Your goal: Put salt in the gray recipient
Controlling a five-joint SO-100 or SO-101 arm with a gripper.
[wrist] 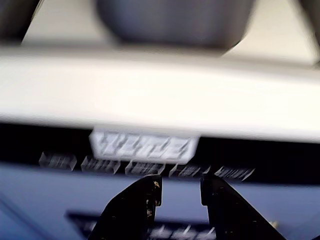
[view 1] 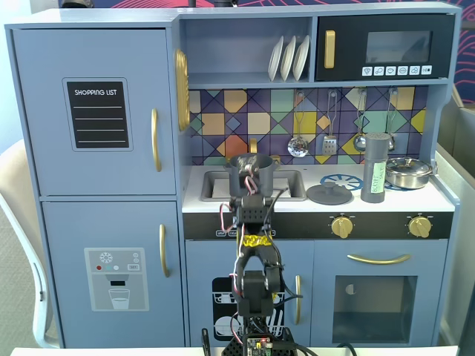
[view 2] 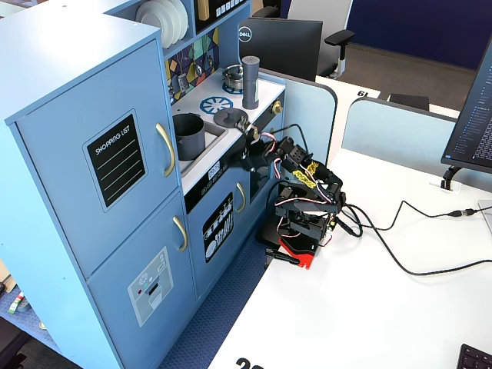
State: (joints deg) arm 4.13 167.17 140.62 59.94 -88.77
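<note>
The salt [view 1: 377,169] is a tall dark-gray shaker with a light-green label, standing upright on the right of the toy kitchen counter; it also shows in a fixed view [view 2: 249,81]. The gray recipient [view 1: 251,172] is a matte gray pot that sits in the sink, seen from the side in a fixed view [view 2: 189,135] and as a blur at the top of the wrist view [wrist: 175,20]. My gripper [wrist: 181,184] is open and empty. It hangs in front of the counter's front edge, in front of the pot and far left of the salt, as a fixed view [view 2: 247,157] shows.
A flat gray lid [view 1: 329,193] lies on the counter between sink and salt. A shiny steel lidded pan [view 1: 408,172] stands right of the salt. Utensils [view 1: 330,122] hang above. The white counter edge [wrist: 160,90] and black control strip [wrist: 145,147] are close ahead.
</note>
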